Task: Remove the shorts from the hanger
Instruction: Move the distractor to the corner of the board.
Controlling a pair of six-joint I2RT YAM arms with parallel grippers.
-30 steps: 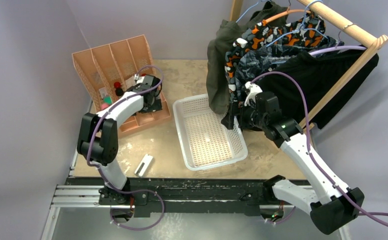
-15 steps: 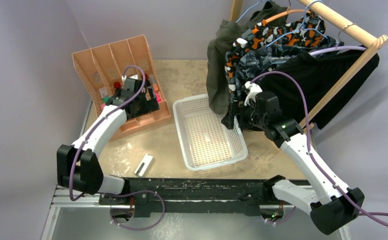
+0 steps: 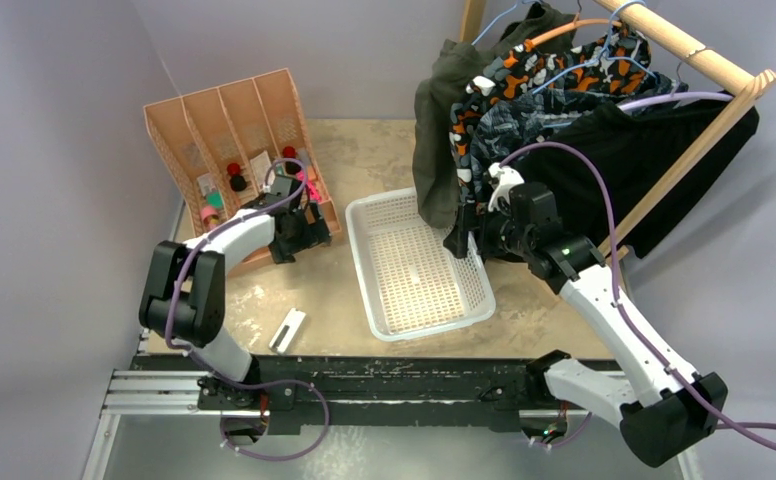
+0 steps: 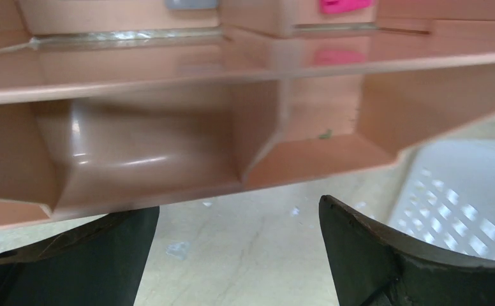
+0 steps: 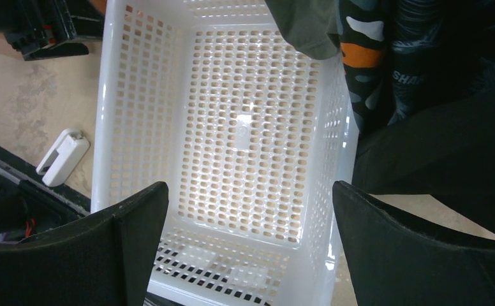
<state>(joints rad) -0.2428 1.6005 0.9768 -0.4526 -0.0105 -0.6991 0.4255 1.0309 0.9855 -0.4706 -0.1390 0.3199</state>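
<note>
Several pairs of shorts hang on hangers from a wooden rail (image 3: 706,57) at the back right: olive green (image 3: 434,120), orange-black-white camouflage (image 3: 524,70), blue-grey camouflage (image 3: 499,135) and black (image 3: 644,160). My right gripper (image 3: 469,235) hovers open and empty at their lower hems, over the basket's right edge. In the right wrist view the olive hem (image 5: 302,25), orange camouflage (image 5: 363,44) and black fabric (image 5: 449,140) hang just beyond the open right gripper (image 5: 251,248). My left gripper (image 3: 299,235) is open and empty, low at the peach organizer's front; from its wrist the left gripper (image 4: 238,255) shows only table between the fingers.
A white perforated basket (image 3: 361,270) sits mid-table, below the shorts. A peach slotted organizer (image 3: 224,120) with small items stands at the back left, close before the left wrist camera (image 4: 168,140). A small white object (image 3: 287,330) lies near the front edge.
The left arm swung out to the left and came back, its gripper now lower at the organizer's front right corner. The right arm and the shorts have not moved.
</note>
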